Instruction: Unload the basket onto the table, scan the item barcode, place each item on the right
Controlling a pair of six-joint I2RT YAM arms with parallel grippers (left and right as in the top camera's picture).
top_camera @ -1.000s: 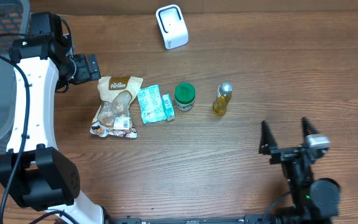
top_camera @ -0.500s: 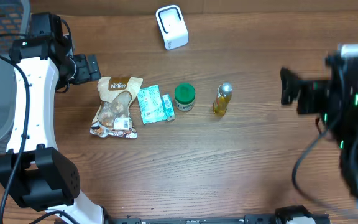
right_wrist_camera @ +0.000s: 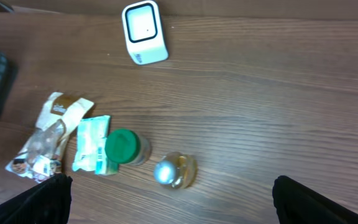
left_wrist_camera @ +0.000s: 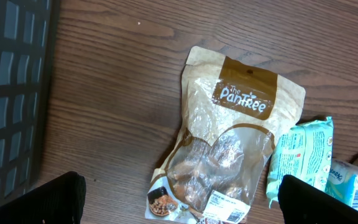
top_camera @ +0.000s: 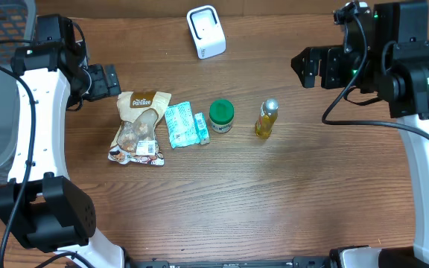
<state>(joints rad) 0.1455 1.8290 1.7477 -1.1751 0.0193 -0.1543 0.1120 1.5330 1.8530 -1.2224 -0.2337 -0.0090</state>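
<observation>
Wooden table [top_camera: 274,201] | right gripper [top_camera: 304,68] swung from near edge to far side, wide | left gripper [top_camera: 110,81] unmoved, wide

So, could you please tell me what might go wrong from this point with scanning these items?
1. The wipes pack, small box and green-lidded jar lie close together, so the open right fingers may knock a neighbour.
2. The yellow bottle stands upright and narrow; a nudge could tip it.
3. The snack pouch lies flat beneath the left fingers, likely hard to pinch.
</observation>
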